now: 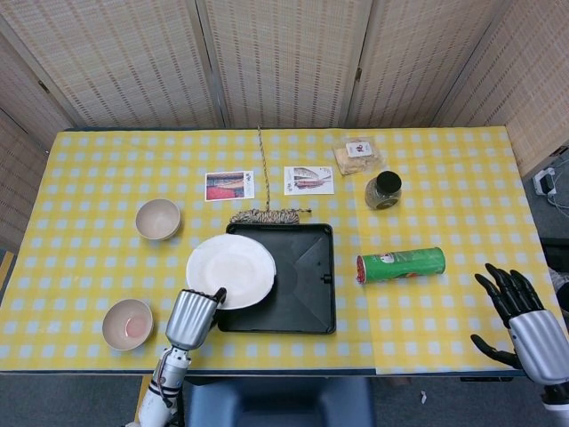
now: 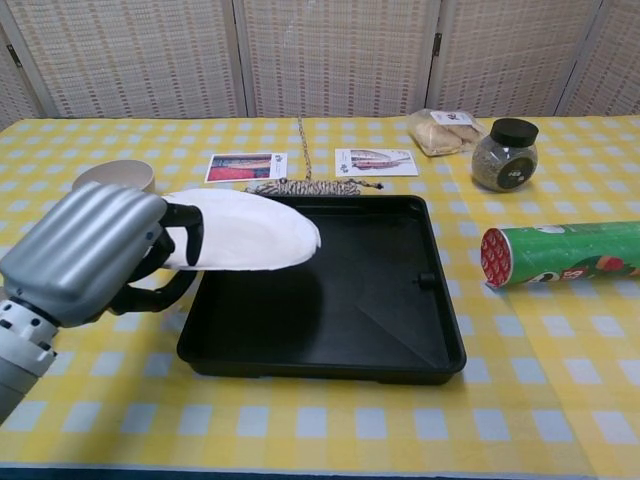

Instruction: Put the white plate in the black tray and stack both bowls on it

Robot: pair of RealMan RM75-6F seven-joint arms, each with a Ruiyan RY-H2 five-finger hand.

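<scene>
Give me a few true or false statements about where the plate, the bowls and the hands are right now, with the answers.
1. The left hand holds the white plate over the left part of the black tray. True.
2. Both bowls are already stacked in the tray. False: the far bowl and the near bowl sit apart on the table, left of the tray.
3. The right hand is gripping the green can. False: it holds nothing, fingers spread, at the table's right edge, apart from the can.
4. The can lies on its side, right of the tray. True.
5. The jar stands inside the tray. False: it stands on the table beyond the tray's right corner.
</scene>
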